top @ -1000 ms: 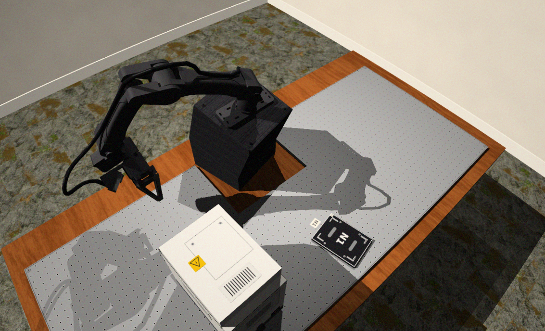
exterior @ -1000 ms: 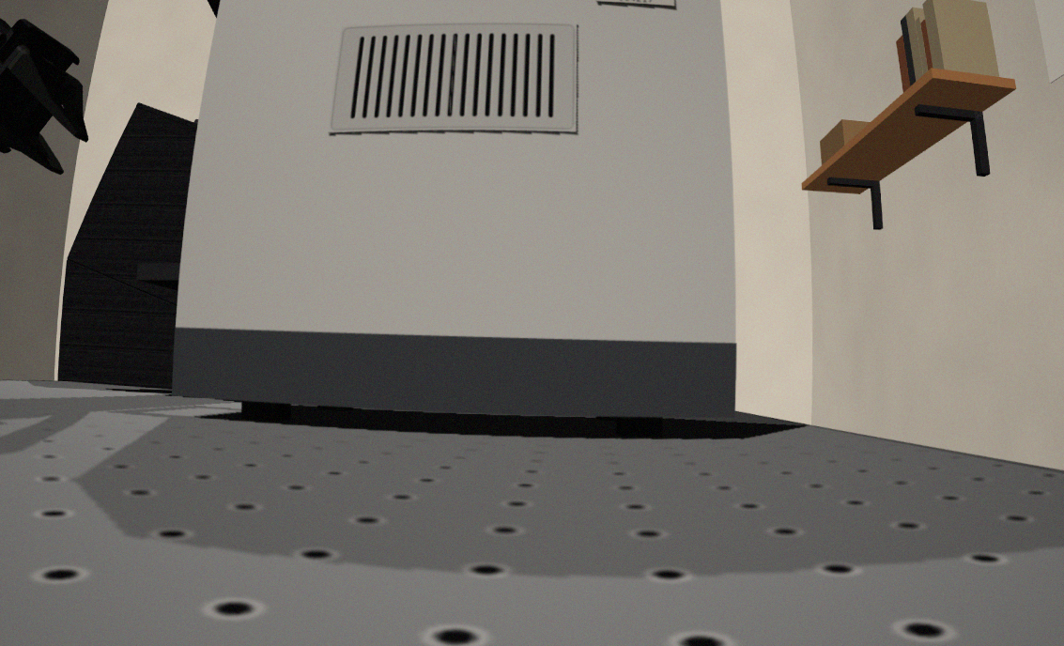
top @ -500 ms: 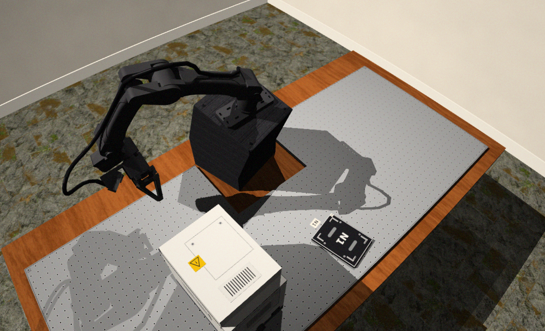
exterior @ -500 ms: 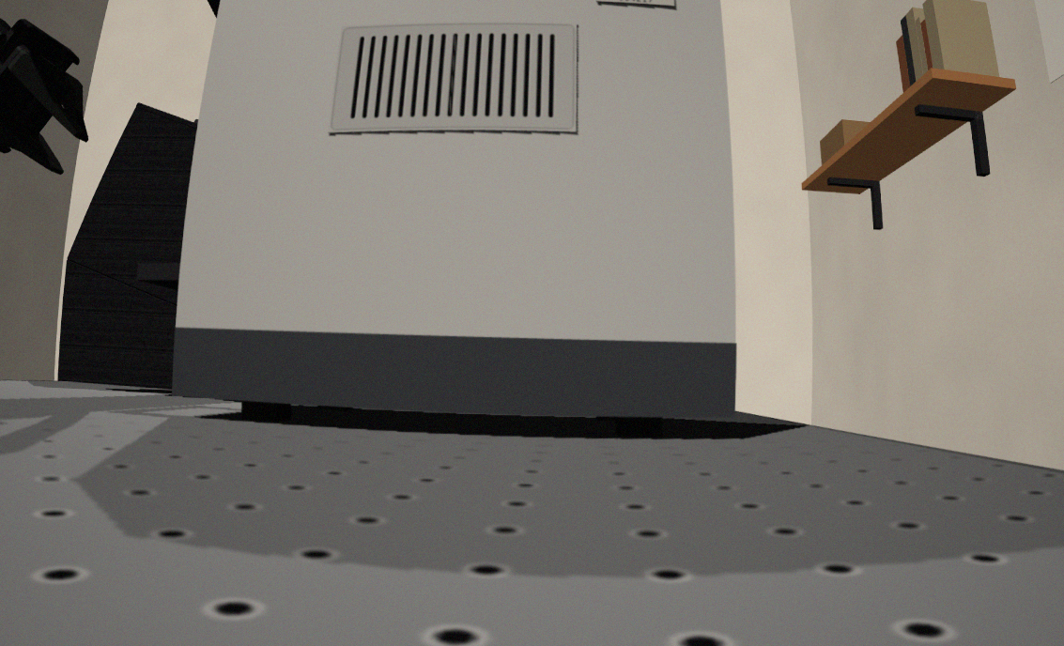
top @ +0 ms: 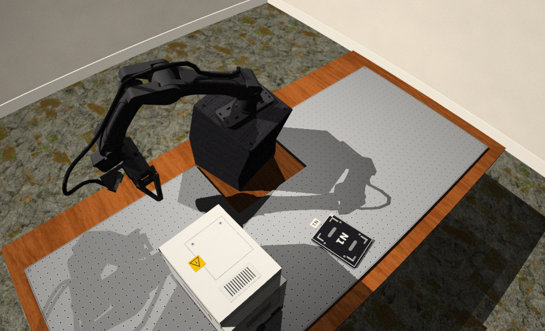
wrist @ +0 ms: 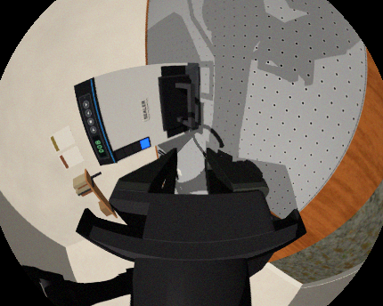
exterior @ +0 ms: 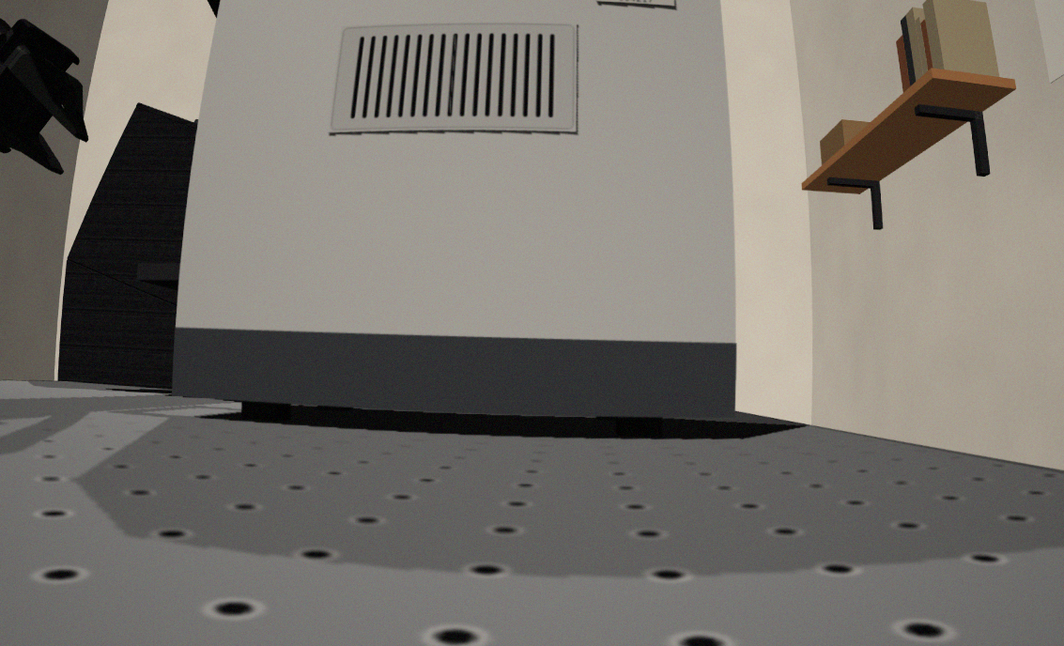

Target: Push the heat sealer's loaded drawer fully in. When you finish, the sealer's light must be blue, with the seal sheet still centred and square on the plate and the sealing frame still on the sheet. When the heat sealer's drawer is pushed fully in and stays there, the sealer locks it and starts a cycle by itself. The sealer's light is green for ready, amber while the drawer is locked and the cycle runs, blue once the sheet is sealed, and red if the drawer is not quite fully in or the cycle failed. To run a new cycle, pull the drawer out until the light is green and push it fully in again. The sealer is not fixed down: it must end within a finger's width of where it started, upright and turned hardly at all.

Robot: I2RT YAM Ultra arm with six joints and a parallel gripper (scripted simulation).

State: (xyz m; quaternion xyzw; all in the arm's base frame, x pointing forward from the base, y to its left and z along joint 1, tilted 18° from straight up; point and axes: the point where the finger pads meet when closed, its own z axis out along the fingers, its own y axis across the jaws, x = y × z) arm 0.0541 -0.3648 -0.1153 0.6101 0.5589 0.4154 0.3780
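While the tool (top: pixel 156 189) hangs apart, sealer (top: pixel 221 262) shows blue.

One sealer (top: pixel 221 262), one gripper (top: pixel 153 186) — seemingly one pad (top: pixel 342 239).

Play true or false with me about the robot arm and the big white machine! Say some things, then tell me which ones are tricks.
1. The heat sealer shows a blue light. True.
2. The gripper is holding something. False: its fingers stand a little apart with nothing between them.
3. The gripper is touching the heat sealer. False: it hangs in the air, well apart from it.
4. A black plate marked IN lies flat on the table beside the sealer. True.
5. There is a yellow warning sticker on the sealer's top. True.
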